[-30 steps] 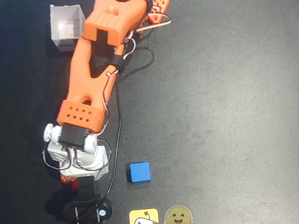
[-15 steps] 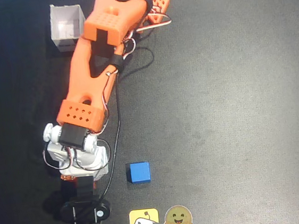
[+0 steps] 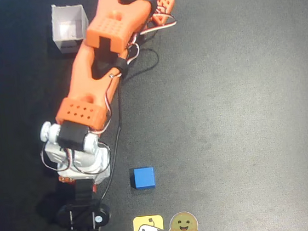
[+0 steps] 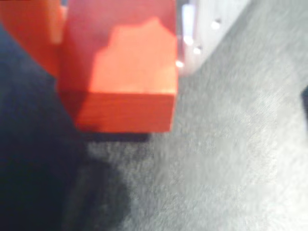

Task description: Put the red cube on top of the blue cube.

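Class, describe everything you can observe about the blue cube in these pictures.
The blue cube is a small, plain, bright blue block with matte-looking faces and sharp edges. It sits flat and alone on the dark table, near the lower middle of the overhead view. Nothing touches it: the arm's white gripper lies apart to its left, and two cartoon stickers lie just below it. The wrist view does not show it.

right of table: bare dark surface — open for passage
front edge: blue cube with two stickers just beyond it
back-left corner: white box beside the arm — tight
left edge: arm spans back to front
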